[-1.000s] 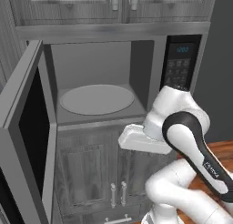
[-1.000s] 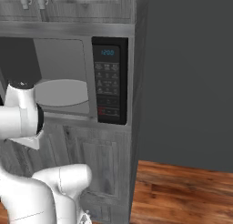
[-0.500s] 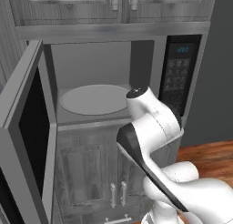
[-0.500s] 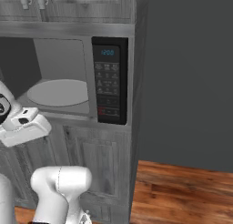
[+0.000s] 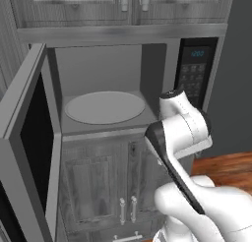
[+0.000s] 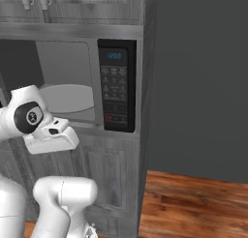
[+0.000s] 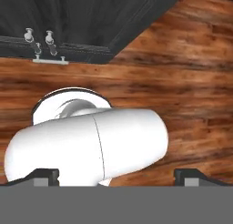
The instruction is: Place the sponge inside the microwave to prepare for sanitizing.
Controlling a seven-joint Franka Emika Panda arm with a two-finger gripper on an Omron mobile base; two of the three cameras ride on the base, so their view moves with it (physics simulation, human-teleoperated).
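Two base cams plus the hand cam. From the left base view I see the microwave (image 5: 106, 96) with its door (image 5: 30, 152) swung wide to the left, round turntable (image 5: 105, 107) bare, keypad panel (image 5: 194, 71) at right, grey cabinet doors (image 5: 106, 179) below and upper cabinets (image 5: 123, 5) above; wood floor (image 5: 221, 165) at lower right. Right base view: same microwave (image 6: 72, 82) beside a plain dark grey wall (image 6: 198, 82), wood floor (image 6: 193, 198) beneath. Hand view looks down at wood planks (image 7: 182, 73) and the cabinet base (image 7: 91, 22) with two small handles (image 7: 41, 41). Gripper (image 7: 116, 176) jaws spread wide, nothing between the fingertips (image 7: 45, 176). I can't locate the sponge from here.
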